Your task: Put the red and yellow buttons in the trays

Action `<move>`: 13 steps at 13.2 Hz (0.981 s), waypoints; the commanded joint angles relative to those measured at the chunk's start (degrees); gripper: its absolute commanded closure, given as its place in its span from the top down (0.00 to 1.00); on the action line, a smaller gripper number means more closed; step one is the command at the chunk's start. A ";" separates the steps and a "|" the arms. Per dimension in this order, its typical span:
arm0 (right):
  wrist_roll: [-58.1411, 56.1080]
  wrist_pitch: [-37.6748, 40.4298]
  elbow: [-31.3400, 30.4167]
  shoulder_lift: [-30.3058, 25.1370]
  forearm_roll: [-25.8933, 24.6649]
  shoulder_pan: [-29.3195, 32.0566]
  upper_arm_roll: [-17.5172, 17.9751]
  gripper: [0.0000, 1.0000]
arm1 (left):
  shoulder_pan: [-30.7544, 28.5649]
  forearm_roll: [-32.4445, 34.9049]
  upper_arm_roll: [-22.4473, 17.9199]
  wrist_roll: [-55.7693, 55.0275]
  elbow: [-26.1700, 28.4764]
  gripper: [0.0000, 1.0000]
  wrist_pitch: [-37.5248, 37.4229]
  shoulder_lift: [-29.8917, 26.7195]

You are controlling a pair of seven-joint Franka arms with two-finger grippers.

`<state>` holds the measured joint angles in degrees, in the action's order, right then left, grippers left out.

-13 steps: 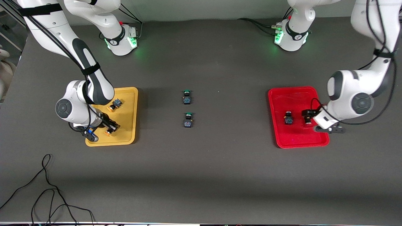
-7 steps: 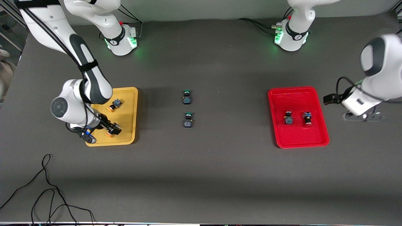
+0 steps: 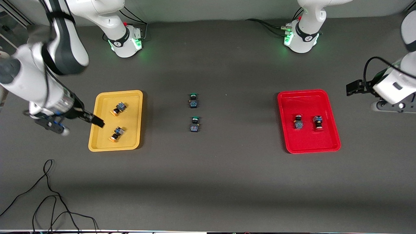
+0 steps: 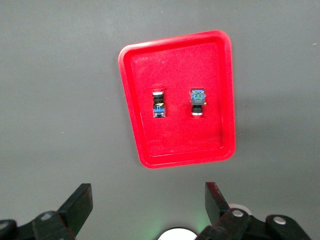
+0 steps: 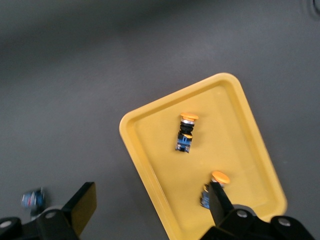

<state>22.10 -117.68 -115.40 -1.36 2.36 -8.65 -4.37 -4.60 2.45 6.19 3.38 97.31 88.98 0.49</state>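
Buttons, 2 orange-capped (image 3: 117,121) in yellow tray (image 3: 135,97), 2 red-capped (image 3: 307,122) in red tray (image 3: 325,97), both tools spread, left tool (image 4: 147,202), right tool (image 5: 152,202), no legible writing.

Front view: high, facing both bases, whole table. Left wrist view looks down on the red plastic tray (image 4: 145,150) (image 3: 334,143); right wrist view on the yellow plastic tray (image 5: 145,165) (image 3: 92,144); both shared with front.

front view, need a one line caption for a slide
Two yellow-capped buttons lie in the yellow tray, two red-capped buttons in the red tray; both open grippers, right and left, are clear.
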 commanded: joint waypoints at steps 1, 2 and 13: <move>-12.21 8.40 3.42 -5.38 -0.86 0.12 -0.20 1.00 | 2.93 -0.69 -1.18 -0.13 -5.38 1.00 -3.20 2.15; -15.21 10.09 3.87 -7.67 -0.95 0.38 -0.28 1.00 | 3.54 -0.69 -1.70 -0.31 -5.47 1.00 -3.37 2.15; -18.76 14.76 7.74 -9.54 -1.39 1.35 -0.72 1.00 | 5.04 -2.54 -3.90 -0.92 -5.91 1.00 -4.78 1.53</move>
<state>4.58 -104.25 -109.84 -12.62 1.86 -7.42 -5.11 -0.56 0.29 3.13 3.22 92.69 85.76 1.72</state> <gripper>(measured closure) 0.000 0.000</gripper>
